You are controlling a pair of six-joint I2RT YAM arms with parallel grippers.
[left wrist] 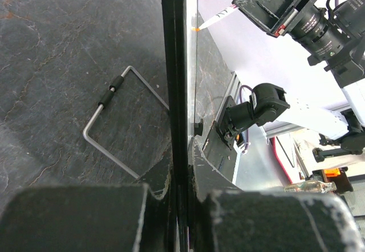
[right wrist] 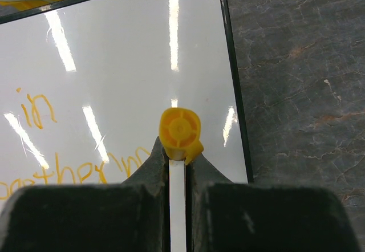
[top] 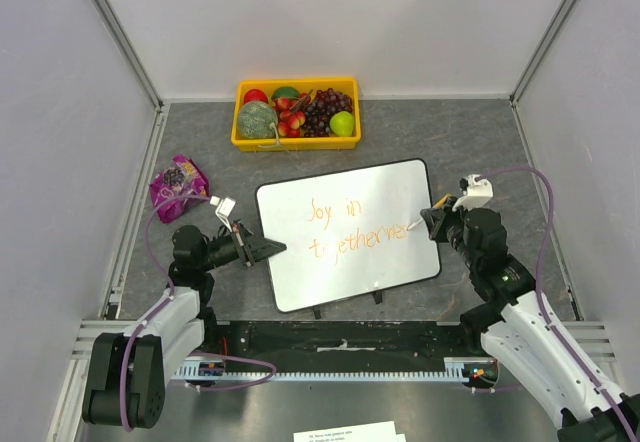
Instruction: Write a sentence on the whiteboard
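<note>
The whiteboard (top: 350,197) lies tilted on the grey mat, and my left gripper (top: 268,248) is shut on its left black edge (left wrist: 177,92). The sentence (top: 350,230) is orange lettering in two lines: "Joy in", then a word starting "togethern". My right gripper (top: 430,220) is shut on a white marker (top: 415,226) with a yellow cap on its back end (right wrist: 180,131). The marker's orange tip (left wrist: 197,29) touches the board at the end of the second line. The right wrist view shows "in" (right wrist: 37,109) on the glossy board (right wrist: 125,64), and my right gripper (right wrist: 178,161) around the marker's barrel.
A yellow fruit tray (top: 296,142) stands behind the board at the back. A purple bag (top: 178,186) lies at the left, close to my left arm. A wire stand (left wrist: 108,126) juts from the board's underside. White walls close in three sides.
</note>
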